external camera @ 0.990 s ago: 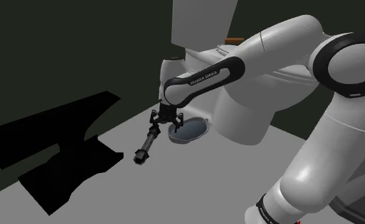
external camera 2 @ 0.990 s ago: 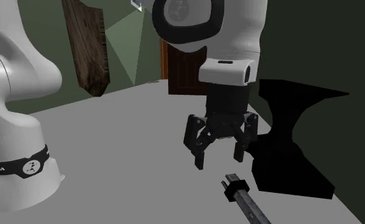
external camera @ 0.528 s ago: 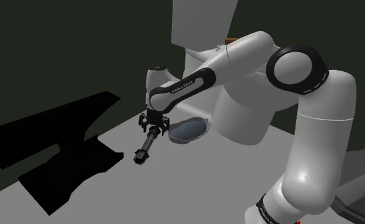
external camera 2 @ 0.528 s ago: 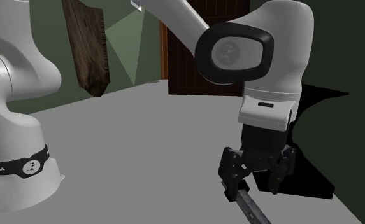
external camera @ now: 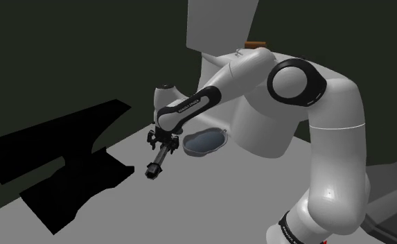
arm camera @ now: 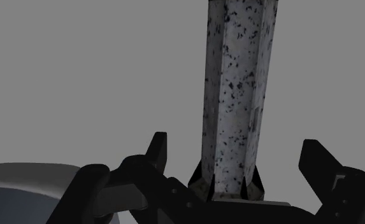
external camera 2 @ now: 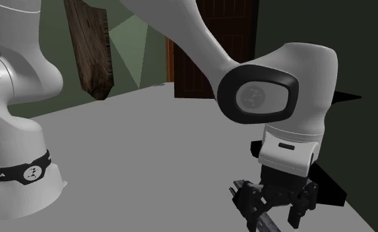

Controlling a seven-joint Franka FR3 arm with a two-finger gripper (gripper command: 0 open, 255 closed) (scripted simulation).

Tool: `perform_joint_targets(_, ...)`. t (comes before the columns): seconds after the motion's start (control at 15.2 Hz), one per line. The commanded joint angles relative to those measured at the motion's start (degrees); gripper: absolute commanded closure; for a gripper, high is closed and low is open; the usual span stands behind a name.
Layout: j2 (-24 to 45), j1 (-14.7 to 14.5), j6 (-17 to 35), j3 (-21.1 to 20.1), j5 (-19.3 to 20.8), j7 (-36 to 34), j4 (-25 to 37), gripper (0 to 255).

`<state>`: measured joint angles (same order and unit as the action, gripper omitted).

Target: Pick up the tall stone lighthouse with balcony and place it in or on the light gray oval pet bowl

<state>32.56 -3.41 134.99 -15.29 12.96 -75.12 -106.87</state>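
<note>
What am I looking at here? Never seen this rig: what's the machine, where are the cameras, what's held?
A simulated white robot arm with black jaws. The shoulder view looks down from beside its base; the second exterior view sits low, close to the work; the wrist view looks along the jaws. On the grey surface lie a speckled stone lighthouse, on its side, and a grey oval bowl next to it. Nothing is held: the jaws stand open, either side of the lighthouse, not touching it.
</note>
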Motion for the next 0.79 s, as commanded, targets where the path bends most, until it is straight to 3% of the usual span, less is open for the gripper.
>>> perform_joint_targets(0.0,1.05,-0.16,1.14,0.30,0.39,-0.24,-0.08,0)
perform_joint_targets(0.59,1.35,-0.21,1.44,0.39,0.50,-0.30,-0.10,0)
perform_joint_targets(0.66,1.35,-0.21,1.44,0.39,0.50,-0.30,-0.10,255)
perform_joint_targets(0.73,1.35,-0.21,1.44,0.39,0.50,-0.30,-0.10,255)
